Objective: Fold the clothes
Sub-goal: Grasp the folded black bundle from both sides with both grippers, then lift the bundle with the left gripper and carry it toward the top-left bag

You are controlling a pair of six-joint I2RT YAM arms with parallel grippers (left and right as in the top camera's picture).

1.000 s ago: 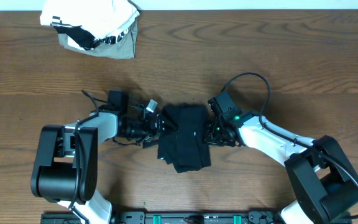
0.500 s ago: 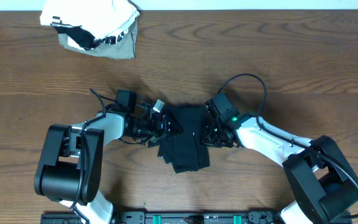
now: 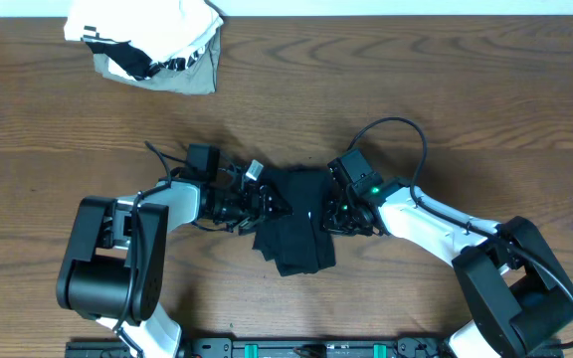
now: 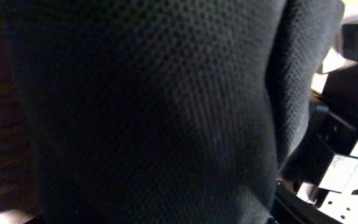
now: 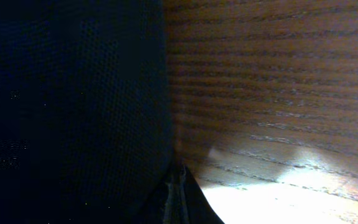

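1. Black knit fabric: the black garment (image 3: pixel 298 227) lies bunched on the wooden table (image 3: pixel 416 80), just below the centre of the overhead frame. It is longer top to bottom than across, and its lower end skews slightly toward lower right.
2. No logo or neck tag can be made out in any view.
3. Left gripper (image 3: pixel 270 204) is at the garment's upper left edge, touching the cloth. In the left wrist view the mesh weave fills nearly the whole frame, with grey arm hardware showing only at the right edge. The jaws stand partly open, but the fingers are hidden, so I cannot tell whether they hold anything.
4. Right gripper (image 3: pixel 334 214) is at the garment's right edge, opposite the left one. Its jaws are closed. In the right wrist view dark cloth covers the left half and runs down into the closed tips at bottom centre, which reads as a pinch on the garment's edge. Bare wood grain fills the right half.
5. Both arms reach in from the lower corners of the overhead frame.
6. White-and-grey bundle (image 3: pixel 152 45) with striped trim sits at upper left, well apart from the garment.
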